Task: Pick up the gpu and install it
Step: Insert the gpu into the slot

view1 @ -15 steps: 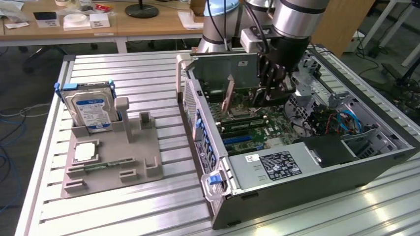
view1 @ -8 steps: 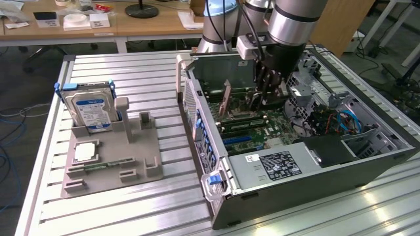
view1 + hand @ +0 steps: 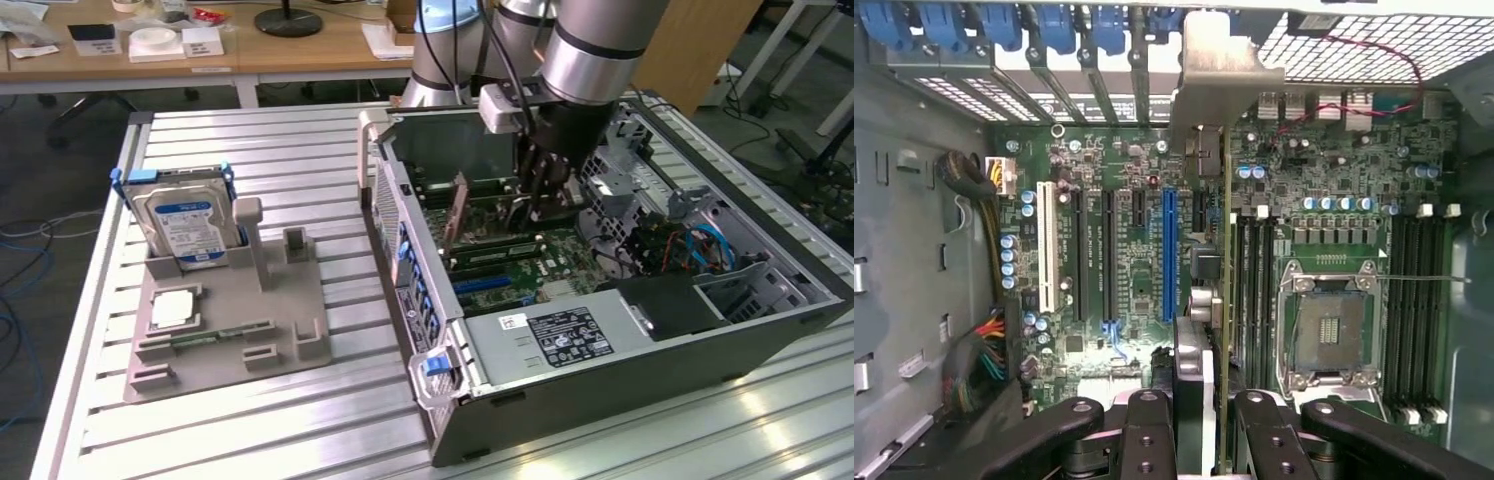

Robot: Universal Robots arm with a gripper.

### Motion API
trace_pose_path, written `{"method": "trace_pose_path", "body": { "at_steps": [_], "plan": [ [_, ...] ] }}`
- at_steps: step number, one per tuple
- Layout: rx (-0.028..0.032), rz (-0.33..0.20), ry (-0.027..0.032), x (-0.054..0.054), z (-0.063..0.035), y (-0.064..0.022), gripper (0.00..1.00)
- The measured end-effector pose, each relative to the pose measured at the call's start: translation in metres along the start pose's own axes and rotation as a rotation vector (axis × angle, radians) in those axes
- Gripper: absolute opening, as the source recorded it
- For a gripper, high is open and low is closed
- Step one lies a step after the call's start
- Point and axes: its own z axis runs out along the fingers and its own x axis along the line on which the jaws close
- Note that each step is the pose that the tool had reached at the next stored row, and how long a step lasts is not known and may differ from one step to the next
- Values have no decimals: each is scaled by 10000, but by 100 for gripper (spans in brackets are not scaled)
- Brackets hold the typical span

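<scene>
Standing edgewise, gpu [image 3: 1199, 300], bracket [image 3: 1214, 70] seemingly toward grille [image 3: 1354, 45]

1 gpu [image 3: 1212, 100], 1 hard drive [image 3: 187, 225], 1 sq chip [image 3: 174, 311], 1 grey holder [image 3: 254, 305], 1 PC case [image 3: 667, 375]

Arm [image 3: 587, 45] steeply downward, wrist vertical, tool [image 3: 1194, 425] tight on both faces of the gpu [image 3: 1216, 90].

On the table [image 3: 267, 140], the computer case [image 3: 601, 340] lies at the exterior view's right edge and the drive stand [image 3: 227, 330] at its left edge. The gpu [image 3: 459, 208] is inside the case.
</scene>
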Motion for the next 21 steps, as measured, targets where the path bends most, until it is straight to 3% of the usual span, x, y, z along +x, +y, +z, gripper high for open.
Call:
{"method": "trace_pose_path", "body": {
  "at_steps": [12,21],
  "plan": [
    [1,1,-1,55,104,53,28],
    [1,-1,0,56,110,65,28]
  ]
}}
